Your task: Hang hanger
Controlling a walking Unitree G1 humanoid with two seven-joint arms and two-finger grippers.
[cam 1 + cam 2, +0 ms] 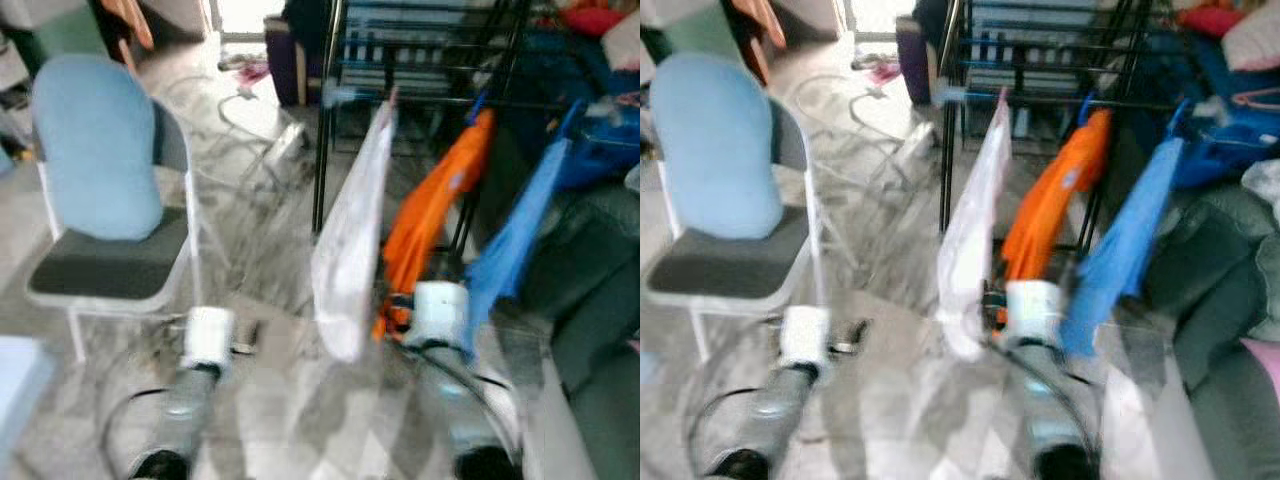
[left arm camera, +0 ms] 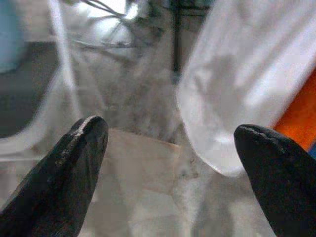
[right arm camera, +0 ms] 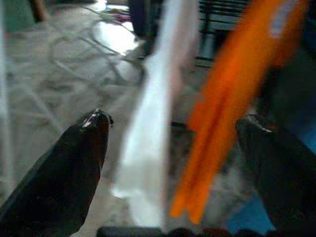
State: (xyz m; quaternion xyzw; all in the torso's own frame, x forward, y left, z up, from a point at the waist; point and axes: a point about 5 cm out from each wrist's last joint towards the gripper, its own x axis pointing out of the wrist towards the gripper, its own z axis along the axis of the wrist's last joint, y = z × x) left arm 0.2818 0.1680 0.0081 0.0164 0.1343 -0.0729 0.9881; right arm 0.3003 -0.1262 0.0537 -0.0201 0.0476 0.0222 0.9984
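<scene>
Three garments hang on hangers from a black rack [image 1: 322,130]: a white one [image 1: 352,240], an orange one [image 1: 430,215] and a blue one [image 1: 515,235]. The hanger hooks at their tops are blurred. My left gripper [image 2: 170,133] is open, low over the floor, with the white garment's lower end just ahead of it. My right gripper [image 3: 173,126] is open too, pointing at the white garment [image 3: 153,148] and the orange garment [image 3: 222,123]; nothing is between its fingers. Both silver arms reach forward, the left arm [image 1: 205,350] left of the white garment and the right arm [image 1: 440,320] below the orange one.
A white-framed chair [image 1: 110,270] with a light blue cushion [image 1: 100,150] stands at the left. Cables [image 1: 240,110] lie on the marble floor behind it. A grey sofa [image 1: 600,300] piled with clothes borders the right. A brownish patch of the floor shows between my arms.
</scene>
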